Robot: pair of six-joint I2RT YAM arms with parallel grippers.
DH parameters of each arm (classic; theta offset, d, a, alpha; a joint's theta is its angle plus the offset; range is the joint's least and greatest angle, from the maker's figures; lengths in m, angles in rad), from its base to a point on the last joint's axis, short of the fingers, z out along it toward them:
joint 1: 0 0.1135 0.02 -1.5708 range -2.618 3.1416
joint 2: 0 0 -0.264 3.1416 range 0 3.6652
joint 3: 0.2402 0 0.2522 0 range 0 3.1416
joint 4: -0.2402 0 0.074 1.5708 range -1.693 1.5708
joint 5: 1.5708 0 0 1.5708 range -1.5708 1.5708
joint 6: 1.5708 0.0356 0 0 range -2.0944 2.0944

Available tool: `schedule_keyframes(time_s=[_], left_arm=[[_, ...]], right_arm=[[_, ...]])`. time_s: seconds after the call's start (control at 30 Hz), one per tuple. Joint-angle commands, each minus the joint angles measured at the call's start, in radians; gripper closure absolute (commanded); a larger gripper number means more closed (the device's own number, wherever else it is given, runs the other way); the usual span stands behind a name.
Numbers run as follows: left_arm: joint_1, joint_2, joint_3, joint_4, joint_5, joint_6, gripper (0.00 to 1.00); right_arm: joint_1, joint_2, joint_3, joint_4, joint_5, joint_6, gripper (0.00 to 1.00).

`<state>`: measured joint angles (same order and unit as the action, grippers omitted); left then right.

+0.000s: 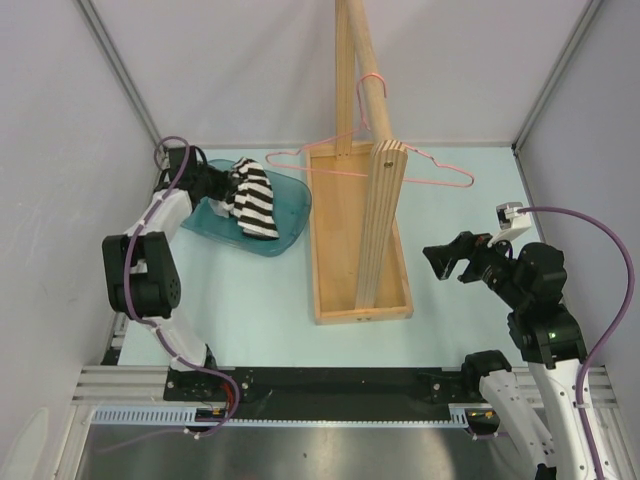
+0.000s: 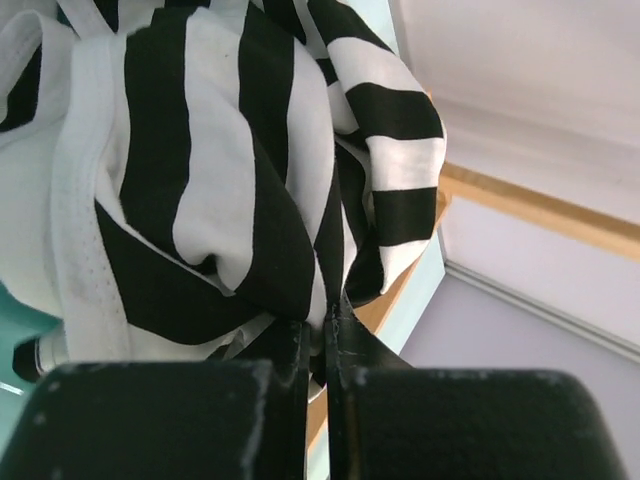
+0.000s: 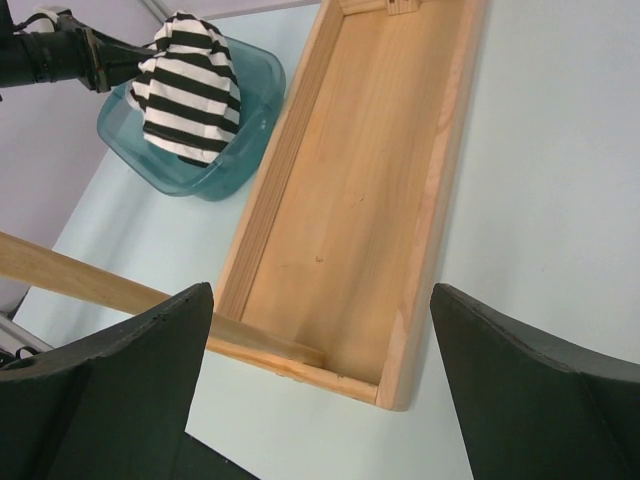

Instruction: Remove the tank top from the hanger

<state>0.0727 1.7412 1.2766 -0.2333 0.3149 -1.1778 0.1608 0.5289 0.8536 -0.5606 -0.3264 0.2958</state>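
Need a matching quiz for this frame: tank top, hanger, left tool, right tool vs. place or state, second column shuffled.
Column 1
1. tank top
2. hanger
3. left tool
4. right tool

Column 2
A. open, holding nothing
B. bare, hooked on the wooden rod
C. bunched up over the teal bin
D. shut on striped fabric

Pairs: 1-C, 2-B, 3-D, 4-A
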Motion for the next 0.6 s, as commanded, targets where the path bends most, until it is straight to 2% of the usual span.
schedule_keyframes(time_s=[0.0,0.03,0.1,0.13,0.23,0.27,0.43,0.53,0.57], left_arm=[[0.022,0.049,0.099,-0.063,-0.019,0.029,0.90],[0.022,0.025,0.096,-0.083,-0.031,0.067,0.67],[0.022,-0.018,0.057,-0.086,-0.077,0.086,0.42],[0.022,-0.058,0.041,-0.077,-0.088,0.101,0.23],[0.019,-0.126,0.038,-0.092,-0.097,0.154,0.10],[0.013,-0.141,0.056,-0.106,-0.103,0.170,0.01],[-0.065,-0.278,0.067,-0.172,-0.158,0.253,0.00],[-0.169,-0.438,-0.040,-0.159,-0.249,0.264,0.01],[-0.235,-0.492,-0.133,-0.149,-0.281,0.264,0.01]], right_arm=[[-0.004,-0.003,0.038,0.007,0.003,0.008,0.05],[-0.004,-0.004,0.027,0.008,0.001,0.008,0.05],[-0.004,-0.004,0.018,0.014,0.007,0.003,0.05],[-0.004,-0.001,0.010,0.018,0.010,0.002,0.05],[-0.004,0.022,0.009,0.024,0.007,0.019,0.05],[-0.004,0.028,0.007,0.027,0.006,0.035,0.05],[-0.003,0.068,-0.008,0.027,0.020,0.085,0.05],[-0.004,0.077,-0.031,0.039,0.046,0.112,0.05],[-0.004,0.082,-0.036,0.038,0.056,0.123,0.05]])
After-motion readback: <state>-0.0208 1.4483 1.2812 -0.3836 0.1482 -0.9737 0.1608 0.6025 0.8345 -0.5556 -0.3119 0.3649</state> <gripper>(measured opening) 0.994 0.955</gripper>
